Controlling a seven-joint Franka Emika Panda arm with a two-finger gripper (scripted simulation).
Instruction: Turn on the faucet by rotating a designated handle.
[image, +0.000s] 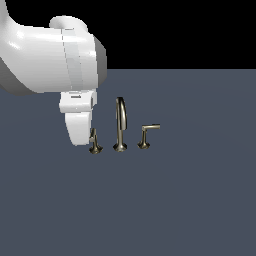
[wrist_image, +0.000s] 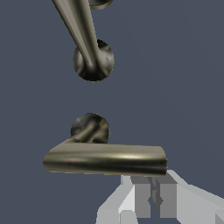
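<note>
The arm (image: 60, 60) is holding the claw (wrist_image: 151, 197) beside the handle (wrist_image: 105, 159). The spout (image: 120, 120) is standing between it and the other lever (image: 148, 131).

we see the spout (image: 120, 125) mid-frame on the worktop (image: 190, 200), the handle (image: 94, 142) at its left beneath the tool (image: 80, 127), the twin lever (image: 147, 135) right.

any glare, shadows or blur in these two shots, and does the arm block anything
Exterior view: flat light, no cast shadows on the floor, soft highlights on the white arm, which hides part of the handle. Wrist view: sharp, streaky reflections along the handle and spout; the gripper is cropped at the edge.
</note>
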